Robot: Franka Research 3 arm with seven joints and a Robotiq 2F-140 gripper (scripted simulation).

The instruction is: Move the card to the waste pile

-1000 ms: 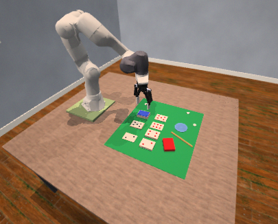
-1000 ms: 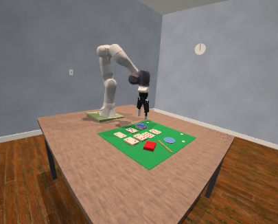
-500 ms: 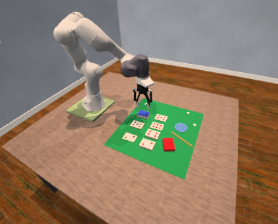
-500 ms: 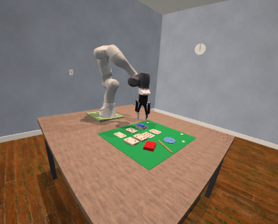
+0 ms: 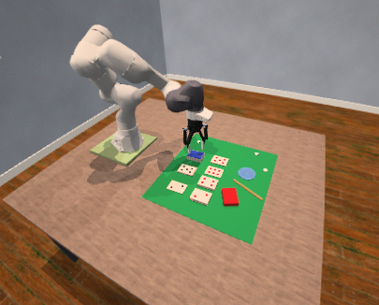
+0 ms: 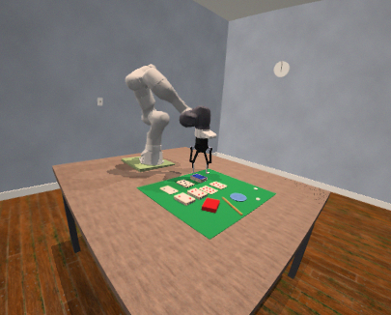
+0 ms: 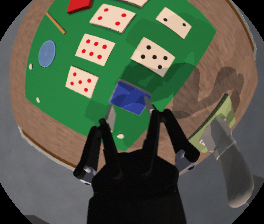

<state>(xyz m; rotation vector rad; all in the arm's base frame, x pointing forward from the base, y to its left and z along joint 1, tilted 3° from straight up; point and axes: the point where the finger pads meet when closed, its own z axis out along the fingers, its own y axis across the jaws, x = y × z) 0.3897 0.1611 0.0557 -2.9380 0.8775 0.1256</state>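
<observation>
Green felt mat (image 5: 229,220) covers the brown wooden table; at its arm-side corner, the black two-finger gripper (image 5: 196,146) hangs half-open, empty, straddling the blue-backed plywood stock (image 5: 196,154).

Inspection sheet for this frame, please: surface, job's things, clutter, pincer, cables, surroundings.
Surface: wooden table with green mat.
Job's things: blue face-down stock at the mat's corner nearest the arm; face-up cards in rows beside it.
Clutter: red block, blue disc, thin stick, three small white bits.
Pincer: pincer half open, straddling the stock, holding nothing.
Cables: nothing seen.
Surroundings: grey walls, wood floor, wall clock.
</observation>
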